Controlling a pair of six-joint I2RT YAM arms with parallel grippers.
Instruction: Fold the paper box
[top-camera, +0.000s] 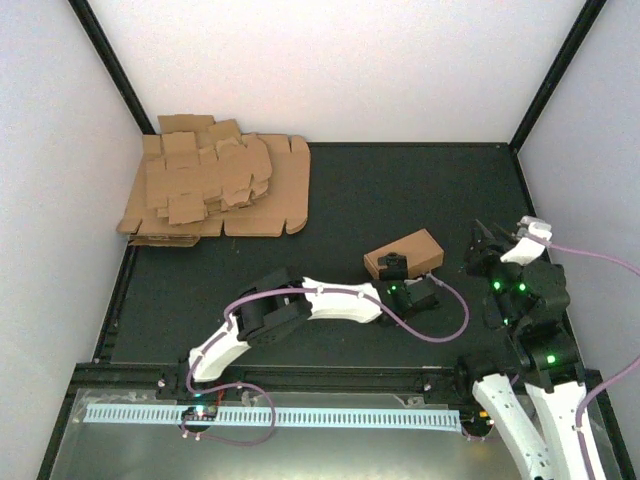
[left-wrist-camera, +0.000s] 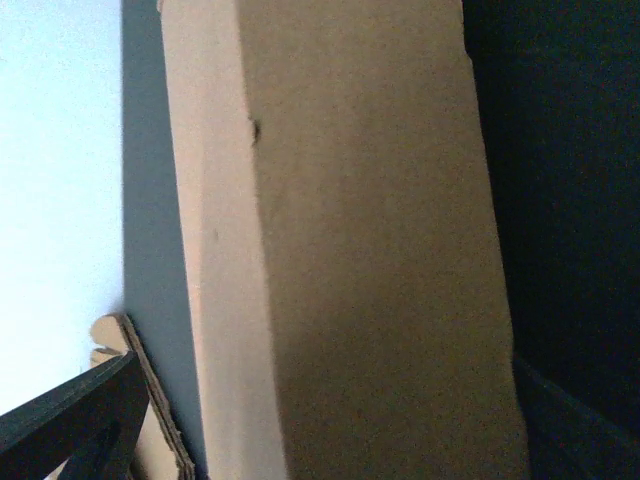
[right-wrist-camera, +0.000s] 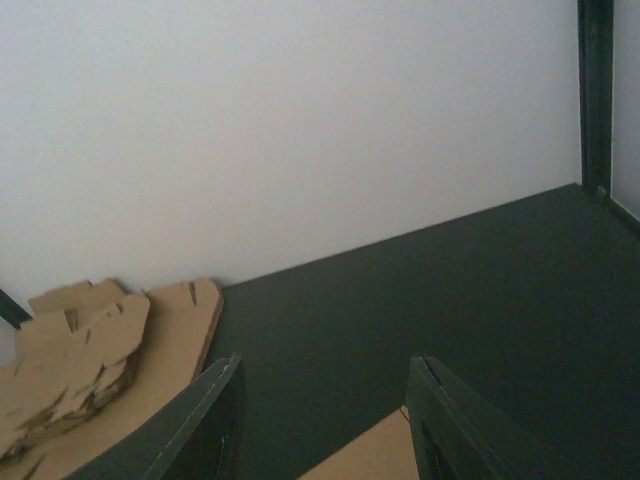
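The paper box is a small oblong brown carton lying on the dark table right of centre. My left gripper is at the carton's near side with its jaws spread wide. In the left wrist view the box fills the frame between one finger at the lower left and a dark finger edge at the lower right, with a gap beside it. My right gripper is open and empty, raised to the right of the box. A corner of the box shows between the right gripper's fingers.
A thick pile of flat cardboard sheets lies at the back left against the wall; it also shows in the right wrist view. White walls and black frame posts bound the table. A slotted metal rail runs along the near edge.
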